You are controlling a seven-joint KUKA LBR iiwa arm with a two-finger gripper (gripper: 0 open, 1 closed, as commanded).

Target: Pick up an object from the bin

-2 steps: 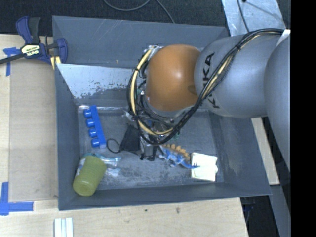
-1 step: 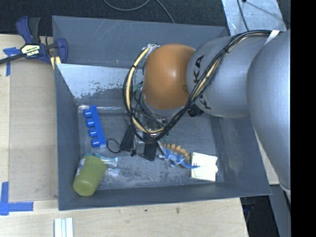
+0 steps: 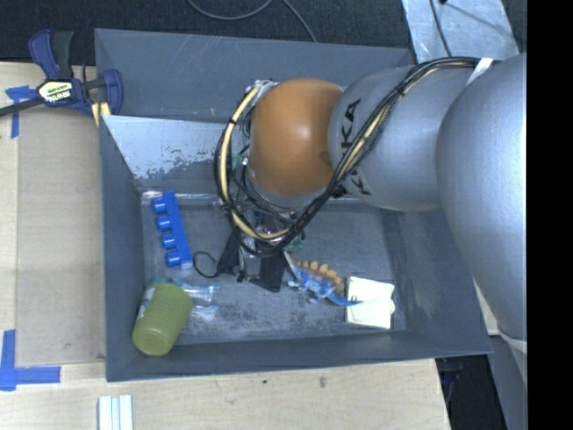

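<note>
My gripper (image 3: pixel 253 270) hangs low over the middle of the bin floor, its dark fingers pointing down under the arm's wrist. Just right of it lies a small tan and blue object (image 3: pixel 320 280), next to a white and yellow packet (image 3: pixel 371 302). To the left a blue knobbed piece in clear wrap (image 3: pixel 169 230) lies along the left wall. An olive-green cylinder (image 3: pixel 162 320) rests in the front left corner, with a clear wrapper (image 3: pixel 201 293) beside it. I see nothing between the fingers.
A thin black loop of cable lies on the floor left of the gripper. The arm's wrist with its orange cover and cables hangs over the bin's middle and back, hiding the floor beneath.
</note>
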